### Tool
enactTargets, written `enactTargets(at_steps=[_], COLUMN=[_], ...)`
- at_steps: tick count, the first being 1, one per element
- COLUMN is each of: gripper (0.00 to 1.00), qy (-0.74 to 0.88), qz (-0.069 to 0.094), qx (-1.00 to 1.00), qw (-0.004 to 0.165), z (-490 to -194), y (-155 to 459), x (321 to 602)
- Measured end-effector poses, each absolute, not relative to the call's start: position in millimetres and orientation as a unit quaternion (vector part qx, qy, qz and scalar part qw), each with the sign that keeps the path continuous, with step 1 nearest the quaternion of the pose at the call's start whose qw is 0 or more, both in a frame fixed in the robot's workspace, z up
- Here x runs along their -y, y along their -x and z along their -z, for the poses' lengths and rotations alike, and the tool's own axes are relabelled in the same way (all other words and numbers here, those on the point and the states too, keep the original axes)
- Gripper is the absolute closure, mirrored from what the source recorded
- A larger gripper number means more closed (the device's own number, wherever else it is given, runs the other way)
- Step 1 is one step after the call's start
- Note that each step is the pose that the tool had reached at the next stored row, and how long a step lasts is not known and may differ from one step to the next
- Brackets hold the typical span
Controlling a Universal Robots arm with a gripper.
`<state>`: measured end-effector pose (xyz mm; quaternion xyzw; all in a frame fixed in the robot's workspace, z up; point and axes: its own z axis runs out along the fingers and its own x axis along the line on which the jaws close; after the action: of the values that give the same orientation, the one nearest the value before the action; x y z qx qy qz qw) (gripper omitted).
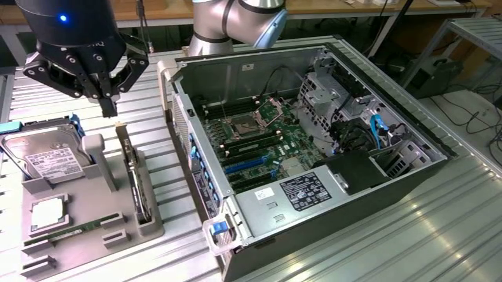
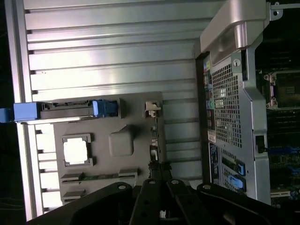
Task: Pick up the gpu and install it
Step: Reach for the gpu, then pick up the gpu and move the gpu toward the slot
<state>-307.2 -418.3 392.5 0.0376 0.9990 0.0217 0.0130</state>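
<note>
1. gripper (image 1: pixel 109 109): the two fingers are pressed together with nothing between them. it hangs over the slatted metal table (image 1: pixel 377 241), at the exterior view's left, beside the open computer case (image 1: pixel 314 229).
2. gpu (image 1: pixel 135 176): stands on its long edge in a slot of the grey holder tray (image 1: pixel 117 235), along the tray side nearest the case. its pale bracket end lies just below the fingertips and appears to be apart from them, though the gap is hard to judge.
3. wrist view: the closed tips of the gripper (image 2: pixel 158 168) sit over one end of the gpu (image 2: pixel 153 138), which is seen edge-on as a thin dark strip at the border of the holder tray (image 2: pixel 136 108).
4. other parts in the tray: a hard drive (image 1: pixel 47 158) with a white label and blue side tabs, a square processor (image 1: pixel 49 212) lying flat, and a narrow green memory stick (image 1: pixel 74 231) near the gpu.
5. computer case: lies on its side with the panel off, so the motherboard (image 1: pixel 251 138) and its blue slots are exposed.
</note>
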Motion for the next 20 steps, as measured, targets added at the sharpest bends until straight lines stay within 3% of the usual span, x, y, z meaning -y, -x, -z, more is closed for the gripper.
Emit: enactTargets(at_steps=[10, 20], gripper=[0.89, 0.89], qy=[-0.038, -0.037], qz=[-0.022, -0.022], qx=[-0.999, -0.999], qw=[0.013, 0.013], z=[-391, -391], y=[309, 310], x=[439, 439])
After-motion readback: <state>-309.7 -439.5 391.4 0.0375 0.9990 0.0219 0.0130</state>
